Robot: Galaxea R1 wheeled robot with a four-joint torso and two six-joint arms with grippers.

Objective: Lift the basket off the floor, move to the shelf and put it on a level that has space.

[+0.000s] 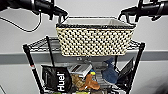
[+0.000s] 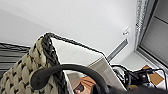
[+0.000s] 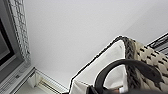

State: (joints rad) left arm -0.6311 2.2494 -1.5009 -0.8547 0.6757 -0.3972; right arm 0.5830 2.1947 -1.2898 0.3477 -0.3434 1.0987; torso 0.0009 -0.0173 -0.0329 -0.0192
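Observation:
The cream woven basket hangs in the air, held level at both ends. My left gripper is at its left rim and my right gripper at its right rim, each shut on the rim. My left gripper's black finger curves in front of the dark rim and woven side of the basket. My right gripper's black finger arches over the pale lining of the basket. Behind the basket stands the black wire shelf. Its top level sits just behind the basket's lower half; I cannot tell whether they touch.
On the tier below lie a black Huel bag, a blue soft toy, brown items and boxes. A white wall with a grey band is behind the shelf. A black cable loops from my left arm.

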